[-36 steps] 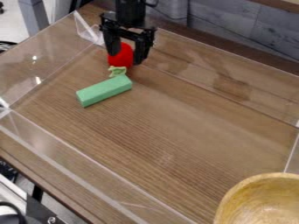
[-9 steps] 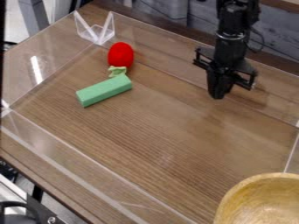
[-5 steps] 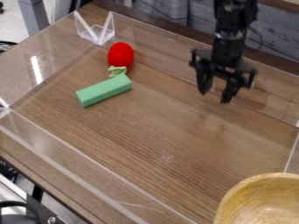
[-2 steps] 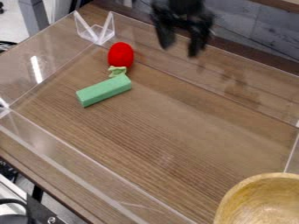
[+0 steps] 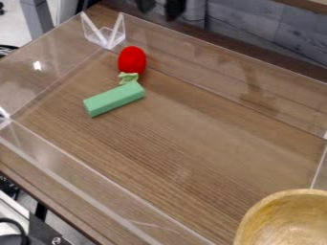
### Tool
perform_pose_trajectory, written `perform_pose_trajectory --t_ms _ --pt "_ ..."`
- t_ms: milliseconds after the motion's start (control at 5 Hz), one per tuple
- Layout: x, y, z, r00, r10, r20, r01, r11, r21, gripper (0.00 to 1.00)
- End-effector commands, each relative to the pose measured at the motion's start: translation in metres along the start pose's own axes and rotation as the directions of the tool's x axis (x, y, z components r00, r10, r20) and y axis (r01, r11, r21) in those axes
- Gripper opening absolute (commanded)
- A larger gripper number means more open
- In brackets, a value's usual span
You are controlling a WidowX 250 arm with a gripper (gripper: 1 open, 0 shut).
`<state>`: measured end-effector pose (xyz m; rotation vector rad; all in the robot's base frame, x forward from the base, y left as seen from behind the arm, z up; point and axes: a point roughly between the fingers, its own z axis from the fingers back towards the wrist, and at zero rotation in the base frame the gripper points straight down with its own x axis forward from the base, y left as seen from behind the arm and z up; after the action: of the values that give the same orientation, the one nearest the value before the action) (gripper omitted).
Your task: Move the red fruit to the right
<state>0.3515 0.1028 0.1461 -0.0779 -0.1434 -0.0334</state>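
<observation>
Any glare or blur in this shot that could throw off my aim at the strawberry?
Camera view: the strawberry and green block are sharp with soft shadows; bright glare streaks run along the clear walls, and a faint sheen lies on the wood right of the fruit. The bowl at the bottom corner is slightly soft. The claw is mostly cut off at the top edge.

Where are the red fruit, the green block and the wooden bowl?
red fruit (image 5: pixel 130 61), camera view, middle of its red body.
green block (image 5: pixel 114 99), camera view, centre of its top face.
wooden bowl (image 5: pixel 255 222), camera view, left rim.
</observation>
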Motion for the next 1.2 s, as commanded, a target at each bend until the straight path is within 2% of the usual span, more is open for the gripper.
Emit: perform_pose_trajectory --t_ms 0,200,1000 --pt "0.012 0.016 0.011 0.998 -0.023 0.054 0.022 0.999 0.029 1.0" --pt "0.02 0.033 0.01 0.998 0.025 0.053 -0.027 0.999 0.038 1.0" --pt "0.016 0.096 -0.003 0.992 0.126 0.024 -0.128 0.988 0.086 1.0"
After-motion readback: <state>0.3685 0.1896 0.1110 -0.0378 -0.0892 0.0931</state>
